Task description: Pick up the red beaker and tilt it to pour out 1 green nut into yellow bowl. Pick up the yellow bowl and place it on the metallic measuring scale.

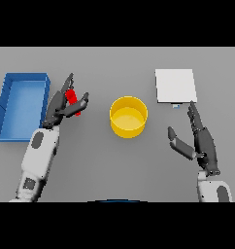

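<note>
blue bin (22, 104) beside left hand (61, 108) open around red beaker (73, 100), yellow bowl (128, 116) apart

the light is even and soft over the whole grey table (114, 165), with no bright spot and no clear source; the far edge at the top of the frame is no dimmer than the near one. shadows are faint, only a slight darkening under the yellow bowl (128, 116) at centre and beside the blue bin (21, 104) at upper left. the white scale (175, 85) at upper right looks flat and nearly washed out, without glare.
</note>
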Controlling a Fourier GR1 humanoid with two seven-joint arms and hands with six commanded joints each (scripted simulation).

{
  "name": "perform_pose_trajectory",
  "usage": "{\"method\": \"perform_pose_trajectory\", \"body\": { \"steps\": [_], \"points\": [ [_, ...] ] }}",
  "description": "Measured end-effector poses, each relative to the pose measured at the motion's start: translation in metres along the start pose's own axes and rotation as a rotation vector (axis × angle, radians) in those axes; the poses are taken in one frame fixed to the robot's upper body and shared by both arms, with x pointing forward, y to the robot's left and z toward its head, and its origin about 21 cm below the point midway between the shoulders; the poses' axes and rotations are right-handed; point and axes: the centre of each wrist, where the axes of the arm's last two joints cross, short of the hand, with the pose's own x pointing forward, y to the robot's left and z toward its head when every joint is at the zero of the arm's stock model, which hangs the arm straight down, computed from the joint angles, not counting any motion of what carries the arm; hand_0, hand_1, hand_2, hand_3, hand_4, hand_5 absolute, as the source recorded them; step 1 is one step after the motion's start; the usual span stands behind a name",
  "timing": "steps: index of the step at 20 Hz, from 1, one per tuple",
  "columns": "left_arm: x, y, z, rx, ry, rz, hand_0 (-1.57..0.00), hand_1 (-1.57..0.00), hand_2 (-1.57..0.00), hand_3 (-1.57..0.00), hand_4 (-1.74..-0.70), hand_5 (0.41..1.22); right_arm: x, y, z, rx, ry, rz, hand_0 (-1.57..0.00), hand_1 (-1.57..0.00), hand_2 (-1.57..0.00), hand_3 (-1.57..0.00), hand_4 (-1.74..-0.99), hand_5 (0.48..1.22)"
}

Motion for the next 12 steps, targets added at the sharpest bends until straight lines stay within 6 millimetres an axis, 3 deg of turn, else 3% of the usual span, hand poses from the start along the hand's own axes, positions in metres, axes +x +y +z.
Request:
{"method": "perform_pose_trajectory", "body": {
  "steps": [1, 2, 4, 6, 9, 12],
  "points": [
    [0.001, -0.005, -0.003, 0.01, 0.007, 0.008, -0.08, -0.08, -0.12, -0.08, -1.42, 0.77, 0.001, 0.0, -0.001, -0.002, -0.017, 0.007, 0.0, 0.0, 0.0, 0.0, -1.291, 0.684],
    [-0.001, -0.006, -0.004, 0.014, 0.003, 0.021, -0.25, -0.28, -0.31, -0.22, -1.44, 0.795, 0.002, -0.001, -0.002, -0.004, -0.015, 0.007, 0.0, 0.0, 0.0, 0.0, -1.289, 0.684],
    [0.0, -0.011, -0.007, 0.043, 0.023, 0.047, -0.68, -0.7, -0.71, -0.71, -1.44, 0.949, 0.0, 0.003, -0.002, 0.009, -0.011, 0.012, 0.0, 0.0, 0.0, 0.0, -1.285, 0.683],
    [0.0, -0.017, -0.012, 0.077, 0.028, 0.005, -1.0, -1.01, -1.02, -1.02, -1.44, 1.047, 0.001, 0.002, -0.004, -0.002, -0.008, 0.006, 0.0, 0.0, 0.0, 0.0, -1.287, 0.684],
    [-0.005, -0.019, -0.011, 0.072, -0.029, 0.001, -1.28, -1.29, -1.29, -1.29, -1.45, 1.132, 0.0, 0.002, -0.002, 0.001, -0.017, 0.002, 0.0, 0.0, 0.0, 0.0, -1.293, 0.682],
    [-0.003, -0.023, -0.01, 0.093, -0.051, 0.002, -1.42, -1.42, -1.43, -1.43, -1.59, 1.123, 0.0, 0.006, -0.006, 0.015, -0.012, -0.016, 0.0, 0.0, 0.0, 0.0, -1.296, 0.682]
  ]
}}
